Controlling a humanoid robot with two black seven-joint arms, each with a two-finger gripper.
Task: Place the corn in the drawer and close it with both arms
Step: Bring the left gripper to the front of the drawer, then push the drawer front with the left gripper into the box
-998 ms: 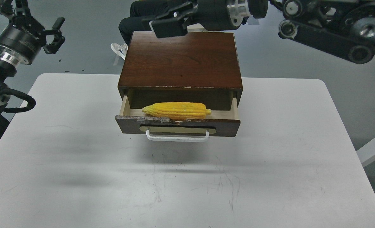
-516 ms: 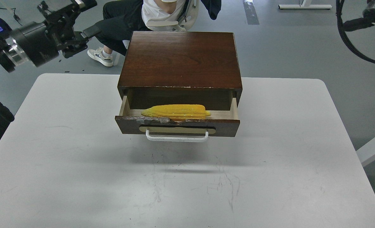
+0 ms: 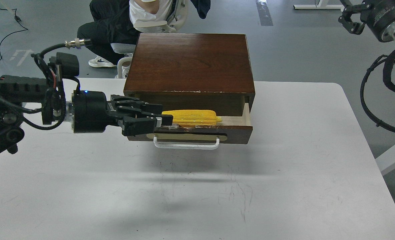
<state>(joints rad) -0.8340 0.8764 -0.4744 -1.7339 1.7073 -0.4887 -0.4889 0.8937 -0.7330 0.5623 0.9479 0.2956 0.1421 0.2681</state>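
Note:
The drawer (image 3: 237,130) of the dark brown cabinet (image 3: 190,63) stands pulled out, its white bar handle (image 3: 186,145) facing me. The yellow corn (image 3: 194,117) lies lengthwise inside it; its left tip is hidden behind my left gripper. My left gripper (image 3: 157,117) reaches in from the left at the drawer's left front corner, covering that end of the drawer front. Its two fingers are closed together and hold nothing. My right gripper (image 3: 348,19) is raised at the top right, far from the drawer, open and empty.
The cabinet sits at the back middle of a white table (image 3: 284,186). A seated person (image 3: 124,20) on a chair is behind the table at the upper left. Black cables (image 3: 371,100) hang from the right arm beyond the table's right edge.
My left arm swung down from the upper left to the drawer's left front corner. My right arm moved off to the top right. The drawer and the corn have stayed put.

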